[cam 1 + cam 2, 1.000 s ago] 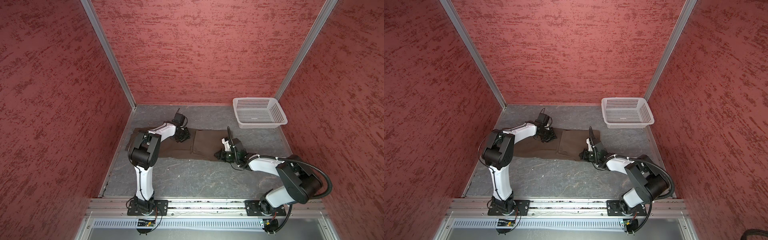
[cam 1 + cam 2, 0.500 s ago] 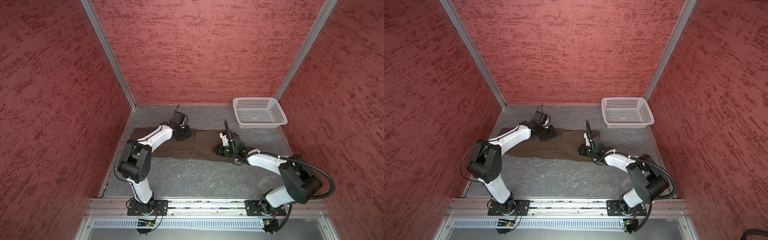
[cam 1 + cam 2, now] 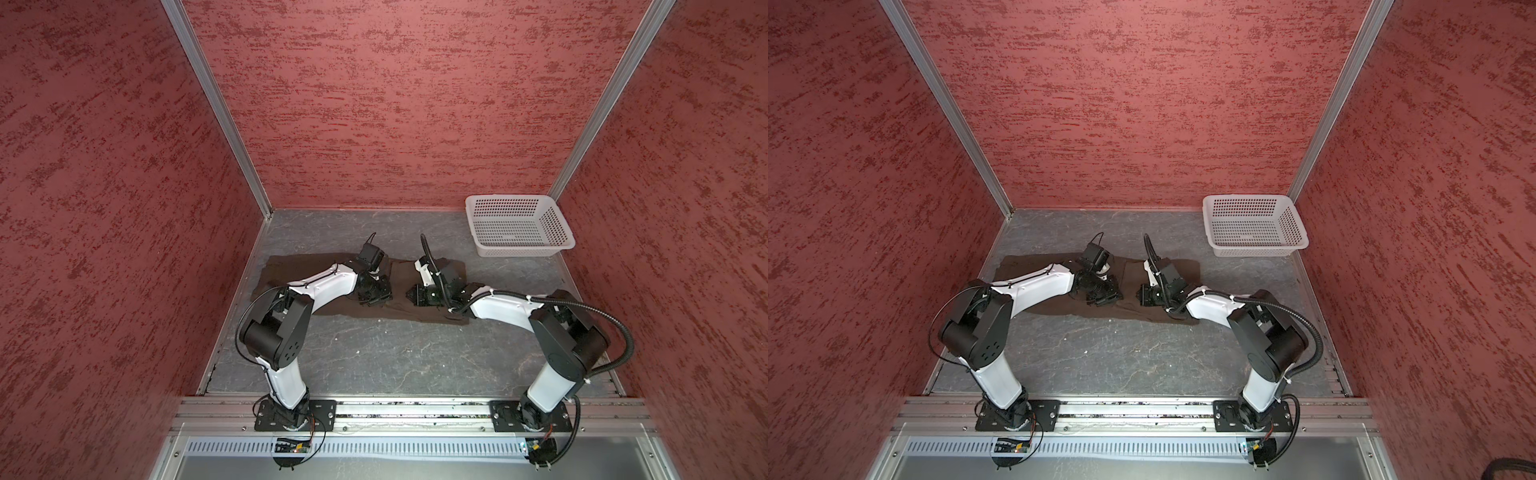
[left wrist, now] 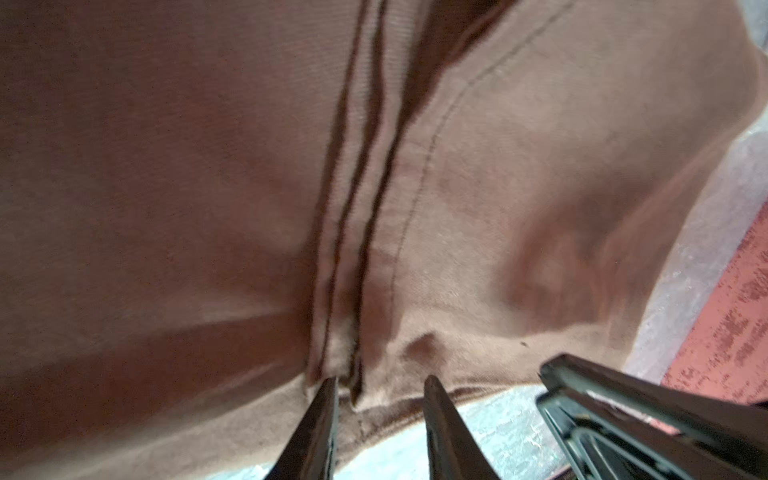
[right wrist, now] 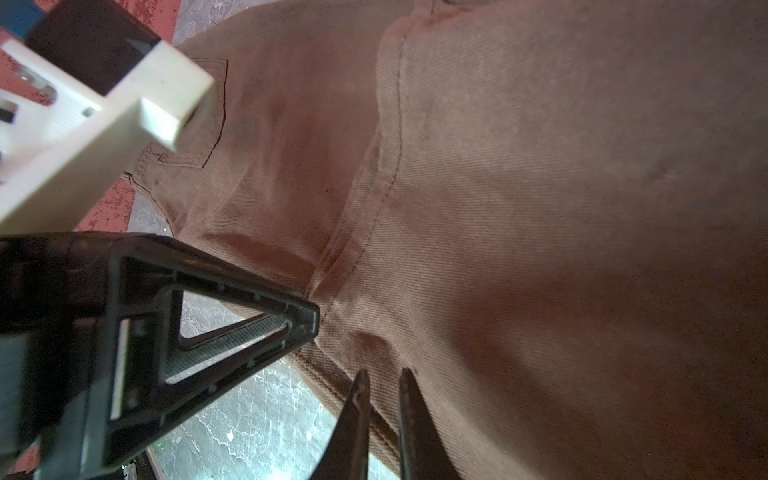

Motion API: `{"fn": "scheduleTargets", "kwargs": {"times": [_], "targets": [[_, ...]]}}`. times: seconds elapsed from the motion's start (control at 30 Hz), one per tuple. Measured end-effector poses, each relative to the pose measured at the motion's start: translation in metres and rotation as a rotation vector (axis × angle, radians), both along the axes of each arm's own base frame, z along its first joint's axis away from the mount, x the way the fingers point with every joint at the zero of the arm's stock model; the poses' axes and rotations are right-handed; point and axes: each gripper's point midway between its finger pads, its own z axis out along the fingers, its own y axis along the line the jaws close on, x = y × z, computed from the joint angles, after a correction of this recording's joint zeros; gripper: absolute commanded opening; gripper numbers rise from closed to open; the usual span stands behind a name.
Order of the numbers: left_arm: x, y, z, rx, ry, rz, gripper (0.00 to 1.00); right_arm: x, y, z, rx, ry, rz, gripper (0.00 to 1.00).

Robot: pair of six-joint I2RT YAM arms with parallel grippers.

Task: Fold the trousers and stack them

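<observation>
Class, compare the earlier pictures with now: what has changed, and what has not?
The left gripper came back toward the near edge of the trousers; the right gripper slid across the cloth toward it. Nothing visibly grasped or released. Trousers and basket stayed put.

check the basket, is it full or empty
Empty: the basket shows only its bare perforated floor in both top views.
</observation>
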Motion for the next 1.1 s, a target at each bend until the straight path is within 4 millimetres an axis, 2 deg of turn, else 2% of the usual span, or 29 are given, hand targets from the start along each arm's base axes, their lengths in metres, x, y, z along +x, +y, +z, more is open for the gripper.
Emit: {"fn": "scheduleTargets", "kwargs": {"times": [0.23,0.4,0.47,0.5,0.63,0.83,1.1], "targets": [[0.003,-0.003,-0.019,0.028,0.038,0.005,0.35,-0.006,-0.005,-0.005,-0.007,0.009,-0.006,0.16],[0.007,-0.010,-0.021,0.027,0.044,0.002,0.09,-0.013,-0.011,-0.013,-0.019,0.028,-0.014,0.16],[0.007,-0.011,-0.021,0.029,0.042,-0.001,0.03,-0.012,-0.011,-0.012,-0.017,0.027,-0.014,0.16],[0.007,-0.010,-0.021,0.033,0.042,-0.002,0.00,-0.012,-0.011,-0.012,-0.017,0.027,-0.015,0.15],[0.007,-0.007,-0.019,0.046,0.033,0.002,0.00,-0.014,-0.012,-0.015,-0.016,0.028,-0.016,0.15],[0.006,-0.004,0.002,0.039,0.006,0.009,0.00,-0.017,-0.017,-0.016,-0.021,0.030,-0.028,0.15],[0.002,-0.003,0.054,-0.029,-0.081,0.023,0.03,-0.020,-0.021,-0.014,-0.013,0.028,-0.043,0.14]]}}
